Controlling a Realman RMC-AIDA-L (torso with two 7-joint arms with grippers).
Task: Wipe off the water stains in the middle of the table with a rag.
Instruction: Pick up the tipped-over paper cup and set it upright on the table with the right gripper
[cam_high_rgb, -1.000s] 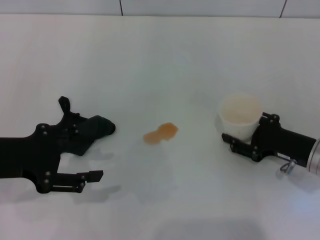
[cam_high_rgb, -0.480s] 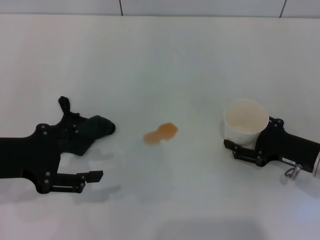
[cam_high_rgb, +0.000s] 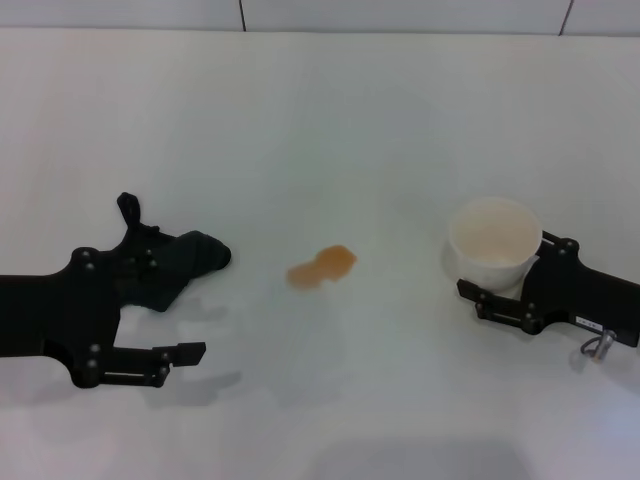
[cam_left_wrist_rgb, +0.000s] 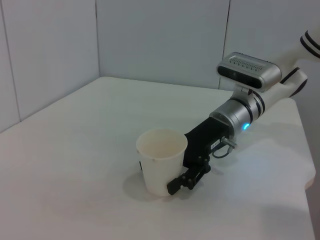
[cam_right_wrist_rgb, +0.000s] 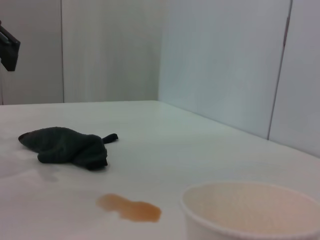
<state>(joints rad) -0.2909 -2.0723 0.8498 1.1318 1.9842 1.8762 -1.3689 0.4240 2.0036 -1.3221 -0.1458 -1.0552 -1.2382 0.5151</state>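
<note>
The water stains are a small orange-brown blotch in the middle of the white table; they also show in the right wrist view. The dark rag lies left of them, its tail pointing away; it also shows in the right wrist view. My left gripper is open and empty, raised over the rag's near left side. My right gripper is shut on a white paper cup standing on the table at the right, well clear of the stains. The cup also shows in the left wrist view.
The right arm reaches in from the right beside the cup. The table's back edge meets a white wall. Bare table lies between the rag, the stains and the cup.
My right gripper has moved the cup to the right and slightly toward me, away from the stains. The left arm and the rag have not moved.
</note>
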